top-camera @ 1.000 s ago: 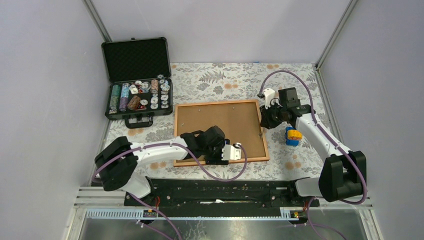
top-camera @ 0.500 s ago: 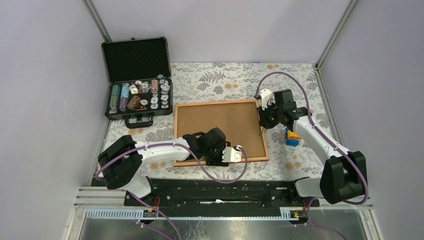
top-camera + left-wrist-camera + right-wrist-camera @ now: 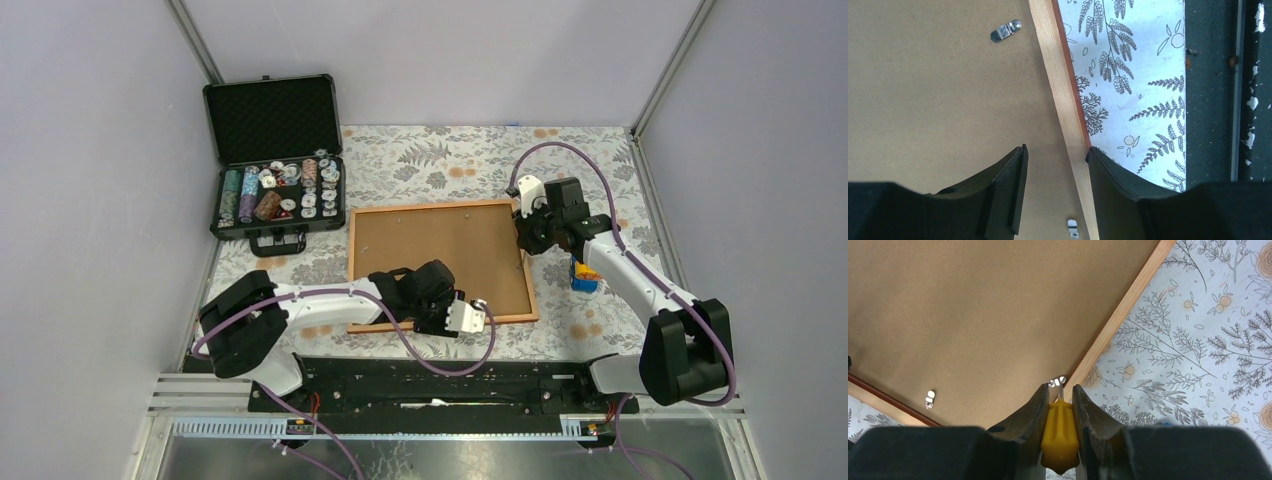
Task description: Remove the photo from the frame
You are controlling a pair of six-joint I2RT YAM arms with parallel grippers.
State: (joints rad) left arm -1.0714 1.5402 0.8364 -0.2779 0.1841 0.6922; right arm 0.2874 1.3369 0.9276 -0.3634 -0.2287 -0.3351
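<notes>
So, closest to the arm bases, the left gripper [image 3: 435, 310] was down at the near rail of the frame [image 3: 440, 250]. Its jaws were wide apart. One finger [image 3: 998, 190] sat over the brown back and the other on the tablecloth [image 3: 450, 155] side, with the wooden rail in the gap between them. A small metal clip [image 3: 1005, 31] showed on the back further along that rail.

The frame itself lay flat and face down in the middle of the table, so the photo was hidden and I couldn't see any of it.

Over at the frame's right edge, the right gripper [image 3: 1060, 392] was clamped on a yellow-handled tool [image 3: 1060, 432]. The tool's thin metal tip was right at another clip [image 3: 1057, 381], just inside the rail. Whether it actually touched, I couldn't say.

Just beside that arm, off the frame, sat a small blue and yellow thing [image 3: 583, 273]. Farthest back on the left was a black case [image 3: 272, 120], lid up, its tray full of chips [image 3: 275, 195].
</notes>
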